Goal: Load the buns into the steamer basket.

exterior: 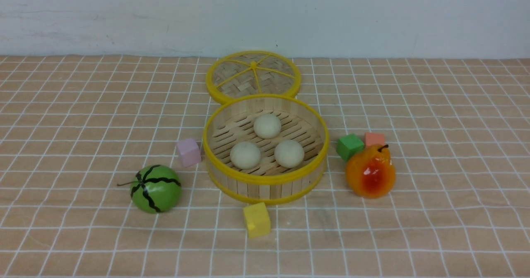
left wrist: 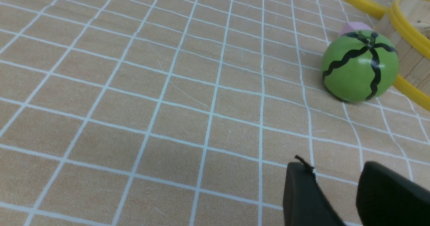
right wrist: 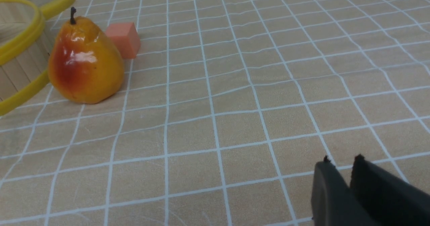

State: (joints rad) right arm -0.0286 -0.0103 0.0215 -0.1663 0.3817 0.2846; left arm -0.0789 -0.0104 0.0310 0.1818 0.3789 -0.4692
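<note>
Operator, your steamer basket (exterior: 266, 180) contains all three buns (exterior: 289, 154). Your left gripper (left wrist: 325, 167) stands parted, holding nothing; your right gripper (right wrist: 339, 163) shows a slight gap, grasping nothing.

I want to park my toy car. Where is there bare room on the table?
Bare cloth lies right of the glossy orange-red pear, and left of the green black-striped melon ball. It's crowded around the round bamboo steamer basket, especially by the pear.
</note>
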